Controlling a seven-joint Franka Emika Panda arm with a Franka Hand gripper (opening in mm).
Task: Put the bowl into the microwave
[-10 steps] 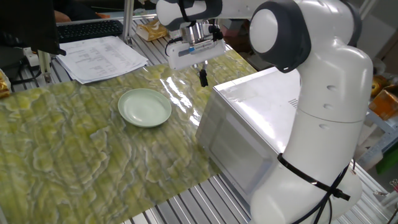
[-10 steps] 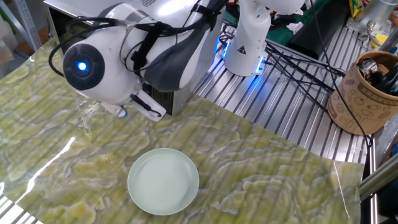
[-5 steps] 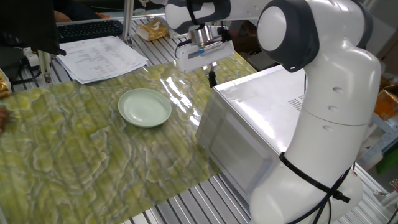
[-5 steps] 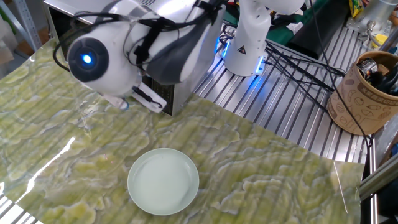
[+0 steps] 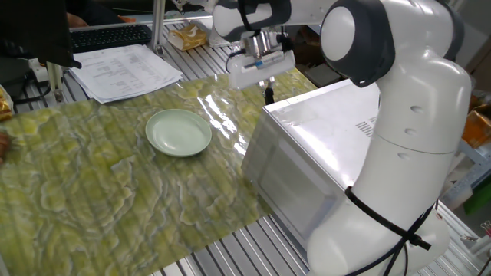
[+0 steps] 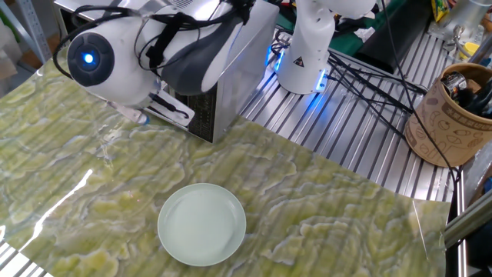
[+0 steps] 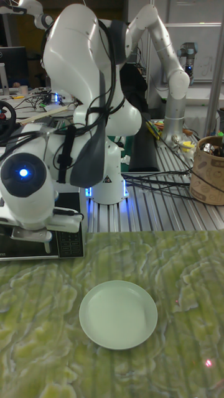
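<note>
Over the last second the gripper [image 5: 269, 95] has travelled away from the bowl [image 5: 179, 132] and toward the microwave [image 5: 322, 157]. In one fixed view it has slid rightward until its dark fingers [image 5: 269, 96] hang just at the microwave's far top corner. In the other fixed view the wrist has drawn back from the open counter [image 6: 307, 215] to the microwave's front face.

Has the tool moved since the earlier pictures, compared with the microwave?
Yes. In one fixed view the tool has shifted right, from beside the bowl side toward the far corner of the microwave. The bowl has not moved.
</note>
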